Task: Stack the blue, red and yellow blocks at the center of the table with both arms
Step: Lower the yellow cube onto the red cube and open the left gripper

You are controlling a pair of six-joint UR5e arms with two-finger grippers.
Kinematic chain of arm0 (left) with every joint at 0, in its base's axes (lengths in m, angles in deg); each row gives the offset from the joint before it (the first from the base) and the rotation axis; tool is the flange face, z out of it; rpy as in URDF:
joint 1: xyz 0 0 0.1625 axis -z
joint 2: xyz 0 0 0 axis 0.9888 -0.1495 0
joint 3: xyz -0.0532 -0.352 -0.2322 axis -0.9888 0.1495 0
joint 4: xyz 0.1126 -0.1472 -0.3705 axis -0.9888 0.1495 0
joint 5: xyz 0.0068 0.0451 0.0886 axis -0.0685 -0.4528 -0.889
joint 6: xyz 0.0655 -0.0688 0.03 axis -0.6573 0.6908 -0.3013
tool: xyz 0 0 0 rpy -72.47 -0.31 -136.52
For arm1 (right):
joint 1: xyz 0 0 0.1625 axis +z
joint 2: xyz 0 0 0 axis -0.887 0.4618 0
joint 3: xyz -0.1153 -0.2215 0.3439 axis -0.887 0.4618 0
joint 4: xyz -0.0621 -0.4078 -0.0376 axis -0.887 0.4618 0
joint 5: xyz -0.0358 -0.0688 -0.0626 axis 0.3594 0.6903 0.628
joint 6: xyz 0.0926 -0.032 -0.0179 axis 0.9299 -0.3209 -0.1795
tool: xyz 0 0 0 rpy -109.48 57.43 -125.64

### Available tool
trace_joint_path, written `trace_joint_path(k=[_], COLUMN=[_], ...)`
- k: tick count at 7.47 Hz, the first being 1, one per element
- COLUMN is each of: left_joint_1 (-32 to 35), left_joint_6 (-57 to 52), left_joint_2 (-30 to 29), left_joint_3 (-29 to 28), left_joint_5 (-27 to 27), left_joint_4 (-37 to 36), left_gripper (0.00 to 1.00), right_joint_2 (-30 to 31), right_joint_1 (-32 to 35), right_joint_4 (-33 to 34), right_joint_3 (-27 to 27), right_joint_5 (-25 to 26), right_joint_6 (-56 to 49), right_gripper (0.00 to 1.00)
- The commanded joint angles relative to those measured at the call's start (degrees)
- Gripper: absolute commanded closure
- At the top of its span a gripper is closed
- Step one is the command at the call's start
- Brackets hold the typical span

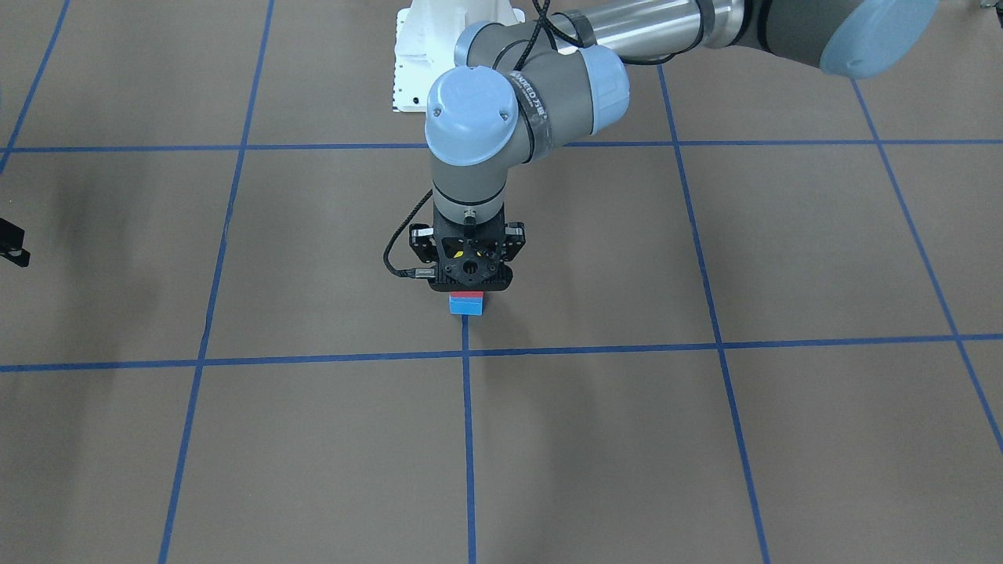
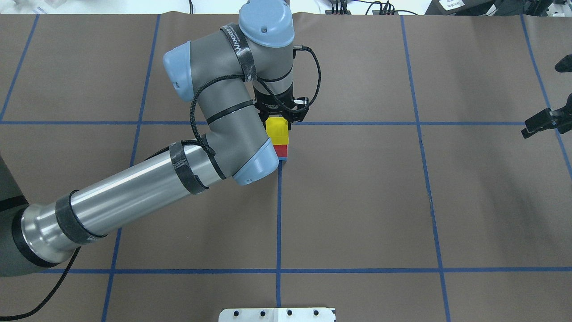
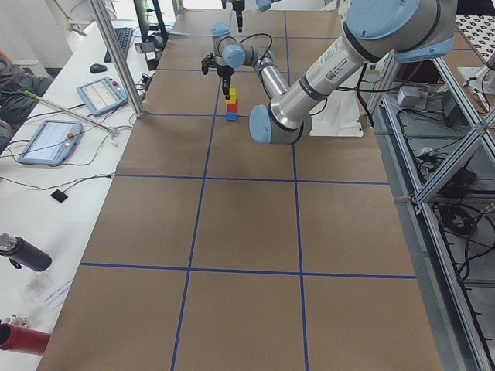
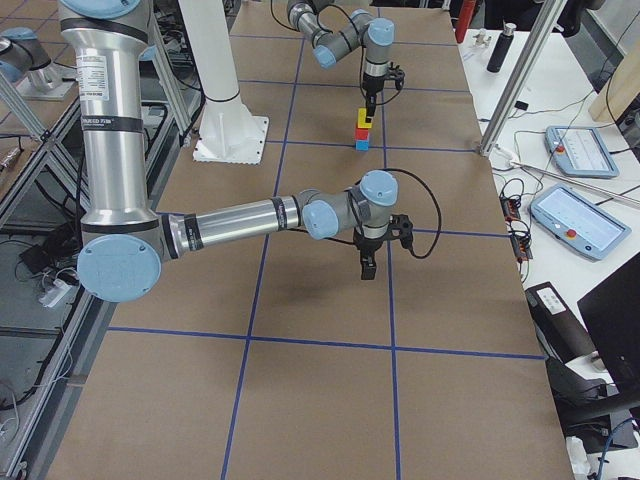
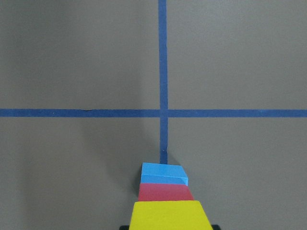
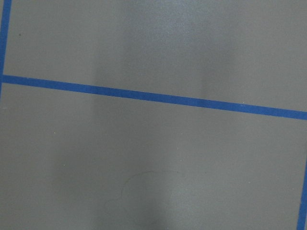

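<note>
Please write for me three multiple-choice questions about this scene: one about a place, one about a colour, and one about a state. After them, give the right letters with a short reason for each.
1. Which gripper is at the stack of blocks?
A. the left one
B. the right one
C. both

2. What colour is the lowest block of the stack?
A. yellow
B. red
C. blue

3. How is the yellow block placed?
A. lying alone on the table
B. resting on the red block
C. hanging far above the stack

Answers:
1 A: the left gripper is right over the stack, while the right gripper is far off to the side.
2 C: the blue block is the one touching the table.
3 B: the yellow block sits on the red block with no gap showing.
</note>
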Motion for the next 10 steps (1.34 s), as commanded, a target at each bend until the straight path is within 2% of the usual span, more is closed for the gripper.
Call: trace_joint_path(k=[1,2,3,7,8,9,10], left_joint_1=[0.0,0.0,-0.4,-0.3,0.1,0.4,0.7], left_joint_6=[-0.4,-0.5,-0.4,-0.4,-0.6,-0.6,-3.0], left_joint_2=[0.2,0.2,0.3,0.4,0.5,3.8,10.9], left_joint_3=[0.0,0.0,0.1,0.6,2.4,8.7,20.3], left_joint_5=[0.0,0.0,0.0,0.0,0.3,0.4,0.6], left_joint_4=[0.1,0.1,0.1,0.6,-0.1,-2.7,-7.9], left_gripper=[0.6,0.47,0.0,0.0,0.0,0.0,0.0], right_joint_2=[-0.2,-0.4,-0.5,-0.7,-1.0,-1.0,-1.0], right_joint_1=[0.0,0.0,0.0,-0.1,-0.1,-0.1,0.0], right_joint_4=[0.0,0.0,0.0,0.0,0.0,0.0,0.0], right_joint_3=[0.2,0.4,0.4,1.2,1.5,1.6,1.5], right_joint_5=[0.0,0.0,0.0,0.0,0.0,0.0,0.1], right_joint_6=[0.0,0.0,0.0,0.0,0.0,0.0,0.0], right_gripper=[0.0,0.0,0.0,0.0,0.0,0.0,0.0])
